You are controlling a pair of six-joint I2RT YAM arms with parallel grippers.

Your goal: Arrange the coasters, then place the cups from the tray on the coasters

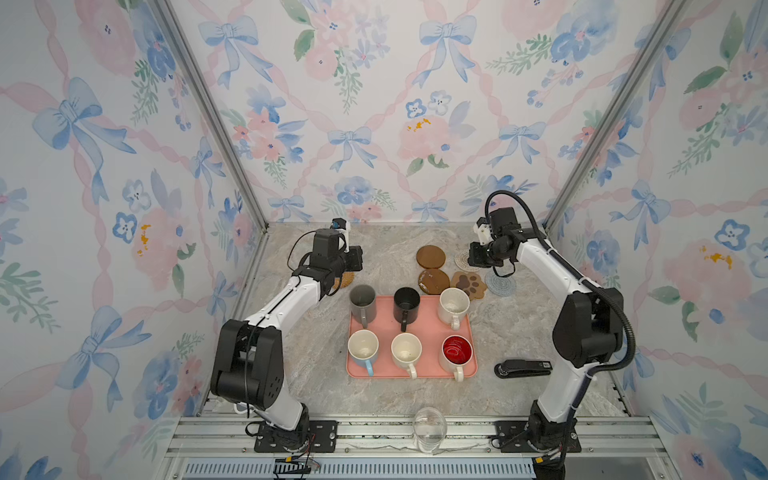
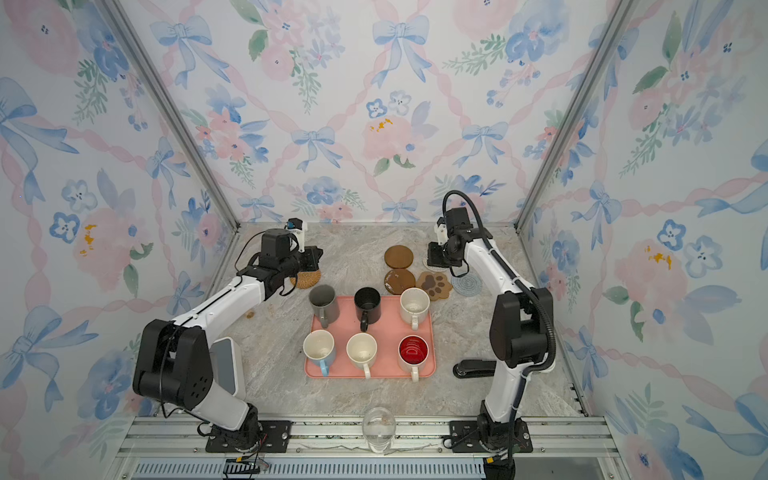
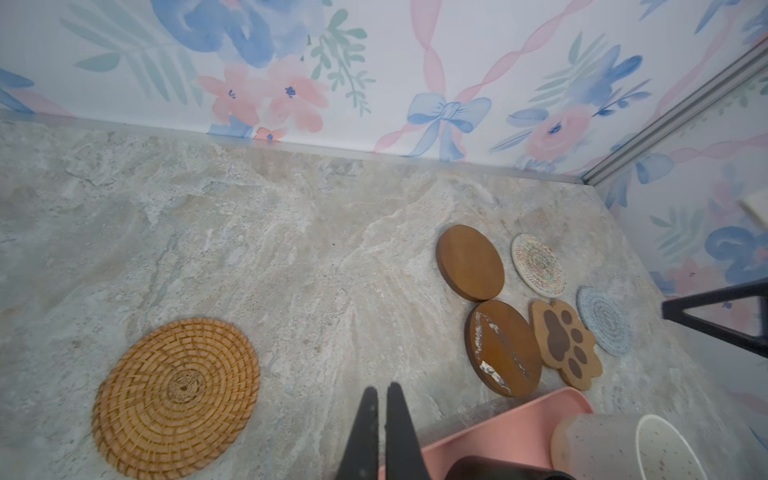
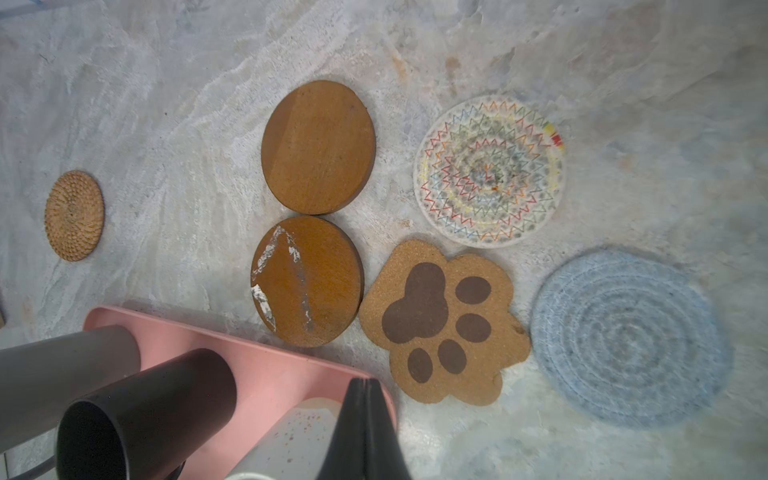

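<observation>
Six cups stand on the pink tray [image 1: 428, 324]: grey [image 1: 363, 301], black [image 1: 406, 303] and cream [image 1: 454, 306] at the back, and pale blue [image 1: 363, 349], cream [image 1: 406, 351] and red-inside [image 1: 457, 352] in front. Behind the tray lie two brown round coasters [image 1: 431, 257] [image 1: 434, 281], a paw coaster [image 1: 469, 284], a white woven coaster [image 4: 488, 170] and a grey-blue coaster [image 1: 500, 285]. The rattan coaster [image 3: 176, 397] lies apart at the back left. My left gripper [image 3: 382, 390] hovers shut and empty beside it. Behind the tray's back right corner, my right gripper [image 4: 365, 381] is shut and empty.
A black stapler [image 1: 523, 368] lies right of the tray near the right arm's base. A clear glass [image 1: 430, 428] stands on the front rail. Flowered walls close in the back and both sides of the marble table [image 1: 374, 249].
</observation>
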